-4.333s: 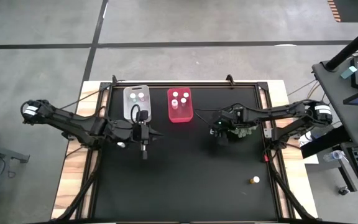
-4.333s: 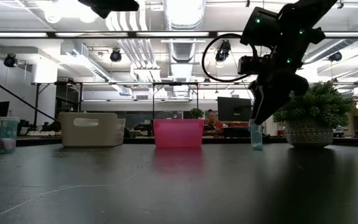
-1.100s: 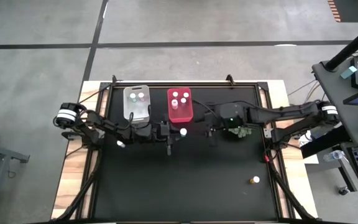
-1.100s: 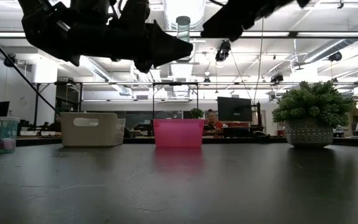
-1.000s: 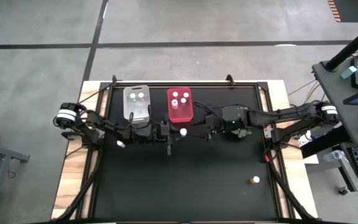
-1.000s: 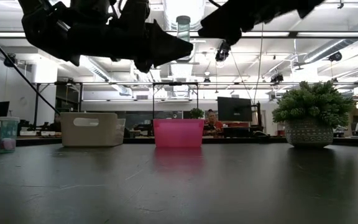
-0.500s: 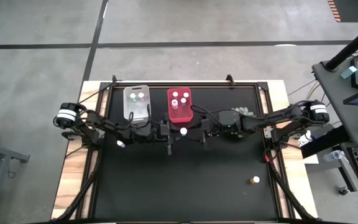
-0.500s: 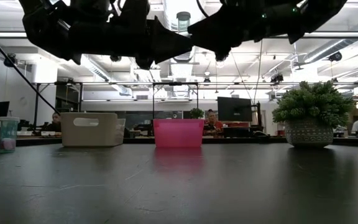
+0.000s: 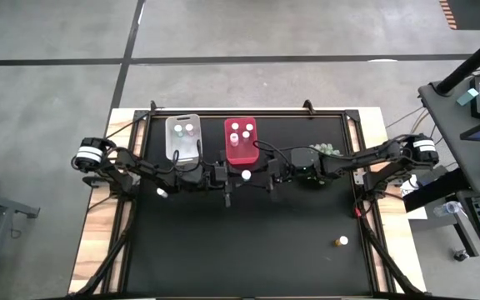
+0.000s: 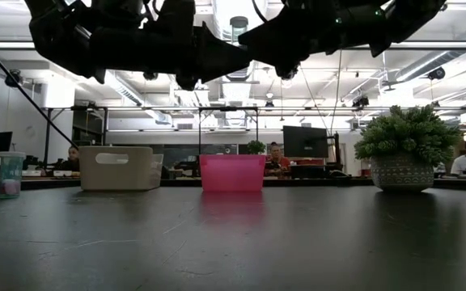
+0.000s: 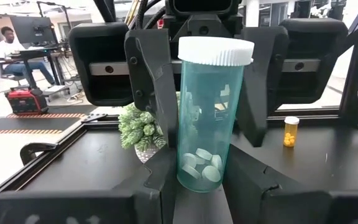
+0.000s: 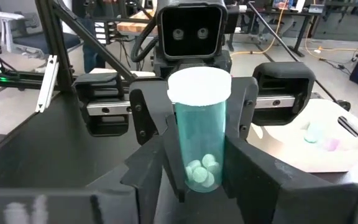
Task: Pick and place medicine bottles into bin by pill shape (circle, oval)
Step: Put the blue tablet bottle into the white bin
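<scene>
A teal medicine bottle [image 11: 210, 118] with a white cap and white pills in its bottom stands upright, high above the table's middle [image 9: 245, 175], just in front of the red bin [image 9: 242, 155]. My left gripper [image 9: 230, 177] is shut on it. My right gripper [image 9: 262, 176] faces it from the other side. Its fingers [image 12: 247, 168] stand close on either side of the bottle [image 12: 201, 130]. The clear bin [image 9: 182, 148] and the red bin each hold white-capped bottles. My left gripper pinches the bottle's lower half [image 11: 188, 168] between its two fingers [image 11: 157, 186]. It comes level from the table's left. The bottle stands upright in the hold, lifted clear of the table. My right gripper: whether its fingers touch the bottle's sides, I cannot tell.
An amber bottle [image 9: 341, 242] stands near the table's front right. Another bottle [image 10: 10, 174] stands at the left in the low view. A green plant in a pot [image 10: 407, 158] sits behind my right arm. The black table top in front of the arms is bare but for the amber bottle.
My right gripper has risen from the table with the bottle and gone toward the table's left, and its fingers now flank it. My left gripper has taken hold of the bottle, upright and clear of the table.
</scene>
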Robot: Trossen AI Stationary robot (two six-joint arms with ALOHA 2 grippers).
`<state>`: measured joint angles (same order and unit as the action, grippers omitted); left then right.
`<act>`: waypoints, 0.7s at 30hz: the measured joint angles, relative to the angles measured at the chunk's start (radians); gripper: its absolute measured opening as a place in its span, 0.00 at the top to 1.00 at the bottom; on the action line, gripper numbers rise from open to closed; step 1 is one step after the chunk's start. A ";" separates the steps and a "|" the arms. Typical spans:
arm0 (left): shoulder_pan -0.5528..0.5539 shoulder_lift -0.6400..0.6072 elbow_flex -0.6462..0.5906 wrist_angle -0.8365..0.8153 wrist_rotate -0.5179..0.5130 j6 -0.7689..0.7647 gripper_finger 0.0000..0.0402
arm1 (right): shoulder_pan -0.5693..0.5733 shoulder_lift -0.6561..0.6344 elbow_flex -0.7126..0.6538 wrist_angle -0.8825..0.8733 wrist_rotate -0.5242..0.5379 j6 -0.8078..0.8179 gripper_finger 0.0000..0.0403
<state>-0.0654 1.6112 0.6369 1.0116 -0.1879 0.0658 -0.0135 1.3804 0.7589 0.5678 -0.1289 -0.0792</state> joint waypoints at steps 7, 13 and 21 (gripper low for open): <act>0.000 0.000 0.000 0.000 0.000 0.000 0.78 | 0.000 0.000 0.000 0.002 0.005 0.000 0.74; 0.000 0.000 0.000 0.000 0.000 -0.003 0.78 | 0.000 0.000 0.000 0.001 0.005 -0.005 0.78; 0.000 0.000 -0.001 -0.002 0.000 -0.007 0.76 | 0.000 0.000 0.000 -0.001 0.002 0.000 0.77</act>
<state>-0.0654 1.6112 0.6357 1.0100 -0.1879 0.0586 -0.0138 1.3804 0.7589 0.5669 -0.1271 -0.0790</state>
